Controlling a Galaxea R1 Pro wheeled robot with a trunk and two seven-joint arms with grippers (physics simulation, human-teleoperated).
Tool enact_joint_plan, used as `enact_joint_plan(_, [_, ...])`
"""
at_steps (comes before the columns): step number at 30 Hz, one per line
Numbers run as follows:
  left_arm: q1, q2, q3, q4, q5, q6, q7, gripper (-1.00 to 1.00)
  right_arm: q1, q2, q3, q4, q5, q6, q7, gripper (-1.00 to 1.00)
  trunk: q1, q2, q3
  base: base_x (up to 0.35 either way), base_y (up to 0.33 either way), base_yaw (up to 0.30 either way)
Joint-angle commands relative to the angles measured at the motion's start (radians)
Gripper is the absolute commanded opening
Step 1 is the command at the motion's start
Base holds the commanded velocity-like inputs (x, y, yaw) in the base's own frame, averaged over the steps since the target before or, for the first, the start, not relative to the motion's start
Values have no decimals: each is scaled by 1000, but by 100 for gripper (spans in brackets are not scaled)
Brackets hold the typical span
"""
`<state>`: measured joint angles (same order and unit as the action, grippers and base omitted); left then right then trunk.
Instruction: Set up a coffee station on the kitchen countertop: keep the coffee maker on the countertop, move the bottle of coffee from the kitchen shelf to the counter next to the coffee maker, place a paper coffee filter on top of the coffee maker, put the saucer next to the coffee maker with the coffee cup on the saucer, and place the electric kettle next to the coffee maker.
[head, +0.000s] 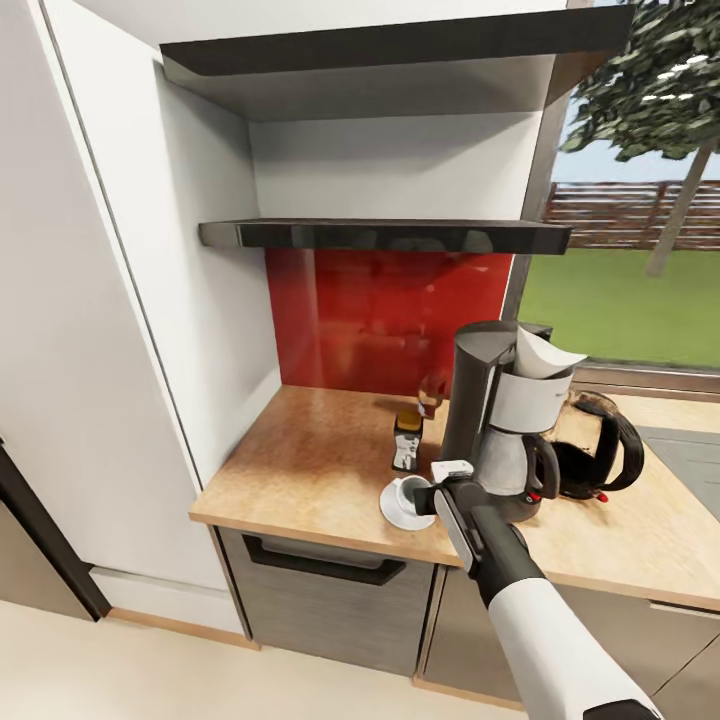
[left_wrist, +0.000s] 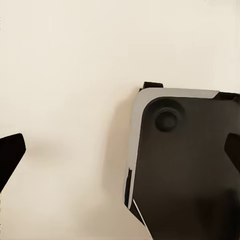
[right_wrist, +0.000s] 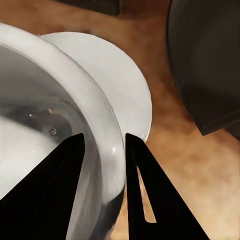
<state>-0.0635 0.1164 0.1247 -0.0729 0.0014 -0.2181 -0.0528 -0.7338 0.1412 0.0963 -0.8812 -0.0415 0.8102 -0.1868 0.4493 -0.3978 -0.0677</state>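
Coffee maker (head: 500, 420) stands upright on the countertop (head: 320, 470), long axis vertical, white front panel and carafe handle facing the camera side. Paper filter (head: 545, 352) sits on top of it, white cone tilted toward the window (head: 640, 200).

Cup (head: 410, 493) sits upright on the saucer (head: 396, 512), both just in front-left of the coffee maker near the counter edge. Can't tell which way the cup handle points; the gripper hides it.

Coffee jar (head: 407, 440) stands upright just left of the coffee maker, behind the cup, gold lid up, white label facing front. Label text too small to read.

Kettle (head: 598, 455) stands upright, touching or just right of the coffee maker, black handle out to the right, red switch low at the handle.

Right arm reaches forward from lower right, forearm angled up-left, right gripper (head: 425, 497) at the cup. Right wrist view: right gripper (right_wrist: 103, 150) has one finger inside the cup (right_wrist: 45, 125), one outside, narrow gap pinching the rim wall; saucer (right_wrist: 115, 80) under it.

Left gripper (left_wrist: 120, 150): fingertips at opposite edges of the left wrist view, spread wide, nothing between them. Pale floor and a dark grey-rimmed robot part beyond.

Black wall shelf (head: 385, 235) above the coffee maker.
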Motion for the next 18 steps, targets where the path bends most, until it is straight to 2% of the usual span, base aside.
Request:
enact_joint_plan(1, [-1, -1, 7, 1, 0, -3, -6, 100, -1, 0, 2, -1, -5, 4, -7, -100, 1, -2, -2, 60, 70, 0])
enact_joint_plan(15, [-1, 0, 7, 2, 0, -3, -6, 100, -1, -2, 0, -1, -5, 4, -6, -100, 1, -2, -2, 7, 8, 0])
enact_joint_plan(16, [-1, 0, 7, 2, 0, -3, -6, 100, -1, -2, 0, 0, -5, 4, -6, 100, 1, -2, -2, 0, 0, 0])
enact_joint_plan(18, [-1, 0, 7, 2, 0, -3, -6, 100, -1, -2, 0, -1, -5, 4, -6, 100, 1, -2, -2, 0, 0, 0])
